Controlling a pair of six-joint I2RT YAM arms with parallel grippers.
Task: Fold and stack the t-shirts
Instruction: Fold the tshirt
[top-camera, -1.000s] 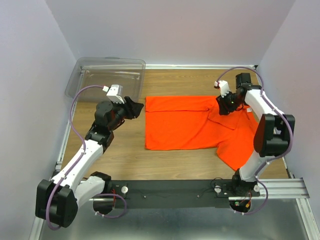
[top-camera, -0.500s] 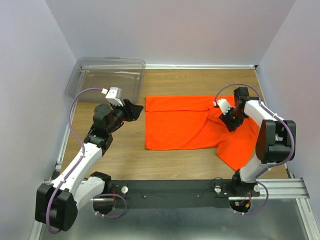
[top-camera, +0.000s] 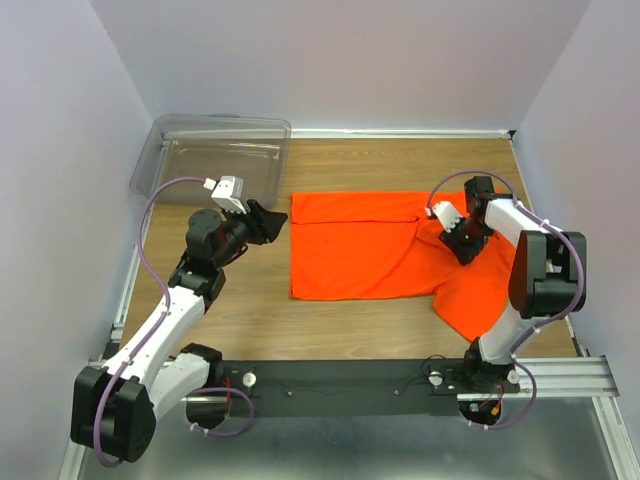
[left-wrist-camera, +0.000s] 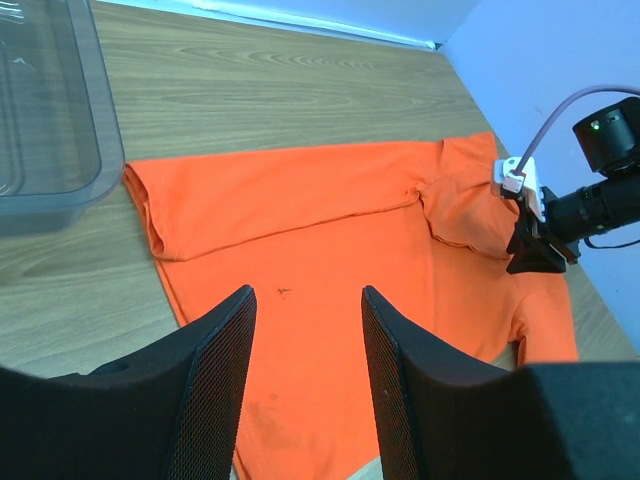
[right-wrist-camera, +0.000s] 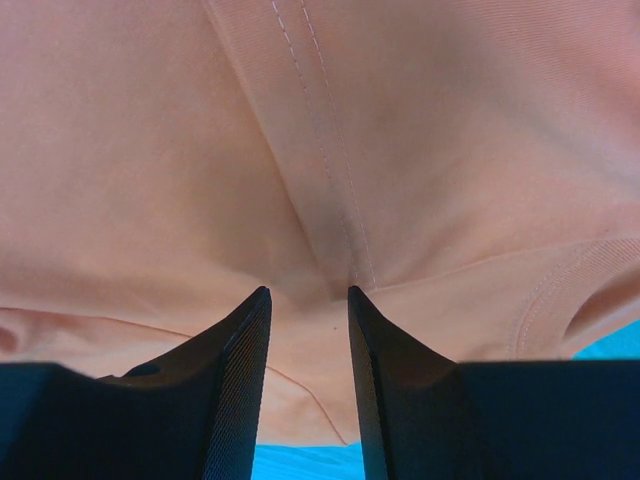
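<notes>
- Plainly, one t-shirt (top-camera: 360, 245) lay on the table (top-camera: 250, 310). It was bright orange, of soft plain cloth, and spread flat to the right of centre.
- Its body made a broad rectangle, with a narrow fold along the far edge and one sleeve (top-camera: 478, 300) angling toward the near right.
- The table was wood-grained board, light brown.
- One bin (top-camera: 200, 150) sat at the far left corner. It was clear plastic, rectangular with rounded corners, and very close to the t-shirt.
- There were two grippers, each with two black fingers with mesh-textured pads.
- The left gripper (left-wrist-camera: 305, 295) hung over bare wood just left of the t-shirt, jaws apart with nothing between them.
- The right gripper (right-wrist-camera: 308, 292) was down on the t-shirt's right part, jaws narrowly apart and not closed on the cloth.
- A double-stitched seam (right-wrist-camera: 320, 150) ran to the gap between its tips, and creases gathered there.
</notes>
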